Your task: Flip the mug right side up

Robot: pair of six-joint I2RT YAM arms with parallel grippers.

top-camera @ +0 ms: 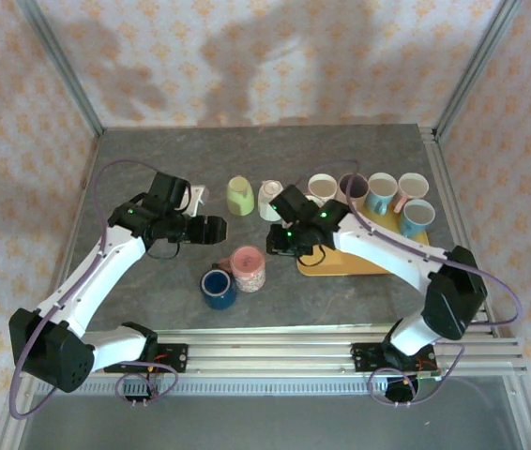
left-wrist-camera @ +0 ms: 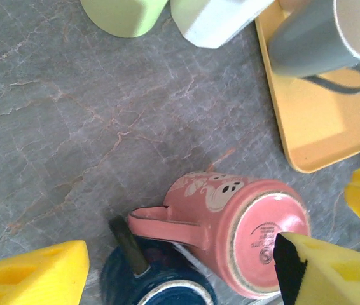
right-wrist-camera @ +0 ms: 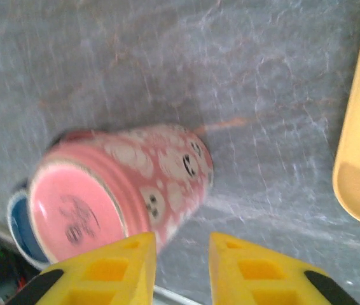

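Observation:
The pink mug (top-camera: pixel 248 267) with white cartoon figures stands bottom up on the grey table, its base (left-wrist-camera: pixel 272 232) facing the left wrist camera and its handle (left-wrist-camera: pixel 167 227) pointing left in that view. My left gripper (top-camera: pixel 211 230) hovers just behind and left of it, open wide, with its yellow fingertips (left-wrist-camera: pixel 30 276) apart and touching nothing. My right gripper (top-camera: pixel 280 242) sits close to the mug's right side. It is open with a narrow gap and nothing in it. In the right wrist view the mug (right-wrist-camera: pixel 119 190) lies just left of the fingers (right-wrist-camera: pixel 113 273).
A dark blue mug (top-camera: pixel 218 288) stands bottom up against the pink mug's front left. A green cup (top-camera: pixel 239 195) and a white cup (top-camera: pixel 270 200) lie behind. A yellow tray (top-camera: pixel 341 262) at the right carries several upright mugs.

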